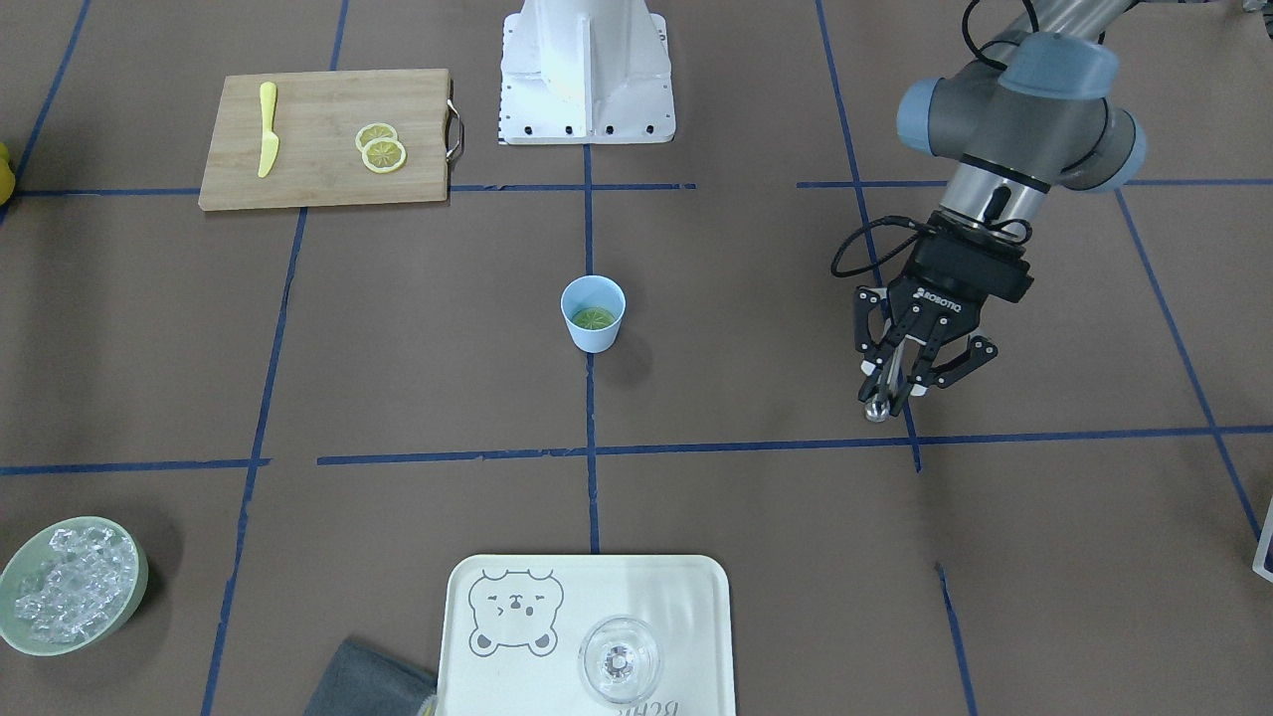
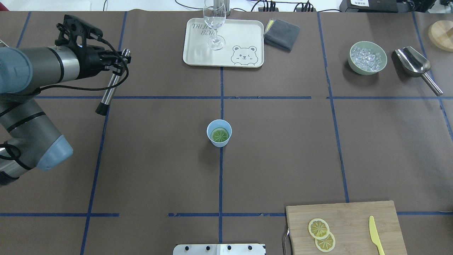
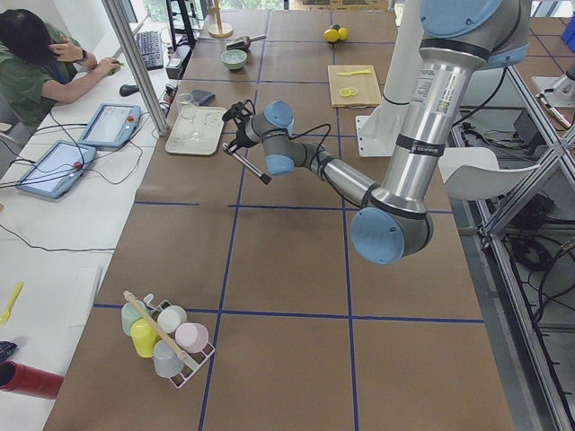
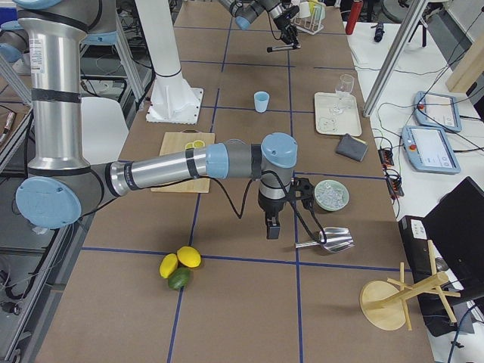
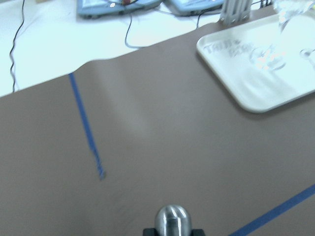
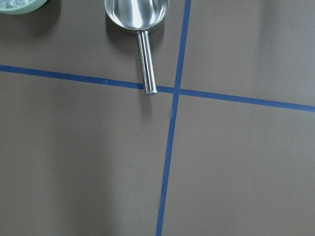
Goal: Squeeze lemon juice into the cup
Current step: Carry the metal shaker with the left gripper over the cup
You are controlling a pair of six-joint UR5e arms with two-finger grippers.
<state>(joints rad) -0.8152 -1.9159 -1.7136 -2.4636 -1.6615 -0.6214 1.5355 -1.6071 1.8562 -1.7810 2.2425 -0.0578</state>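
Note:
The light-blue cup stands at the table's middle, and it also shows in the overhead view. One lemon slice lies flat inside it. Two more lemon slices lie overlapping on the wooden cutting board. My left gripper is far to the cup's left, above the table, shut on a silver metal rod with a black end. My right gripper shows only in the exterior right view, pointing down near a metal scoop; I cannot tell whether it is open or shut.
A yellow knife lies on the board. A bear-print tray holds a clear stemmed glass, with a grey cloth beside it. A green bowl of ice and a metal scoop sit at the far right.

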